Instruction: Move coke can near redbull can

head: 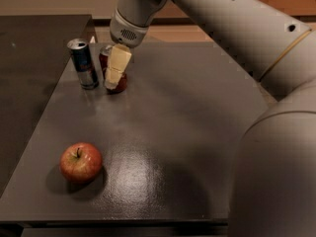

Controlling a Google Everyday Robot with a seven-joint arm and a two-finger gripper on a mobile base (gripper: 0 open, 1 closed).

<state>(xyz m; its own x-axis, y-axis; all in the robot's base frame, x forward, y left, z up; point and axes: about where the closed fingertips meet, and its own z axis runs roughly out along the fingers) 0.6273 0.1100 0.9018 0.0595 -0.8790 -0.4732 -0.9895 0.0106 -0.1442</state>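
The coke can (pixel 104 58) is red with a silver top and stands on the dark table (pixel 197 107) at the back left. The redbull can (pixel 83 63), slim and blue-silver, stands upright just left of it with a small gap between them. My gripper (pixel 112 80) comes down from above and is open around the coke can. One cream finger (pixel 117 65) covers most of the can's front and the other finger is hidden behind it. The can's base looks to be on or just above the table.
A red apple (pixel 80 162) sits near the table's front left. My arm (pixel 247 38) spans the upper right of the view. A second dark surface (pixel 34 58) adjoins on the left, and the table's front edge runs along the bottom.
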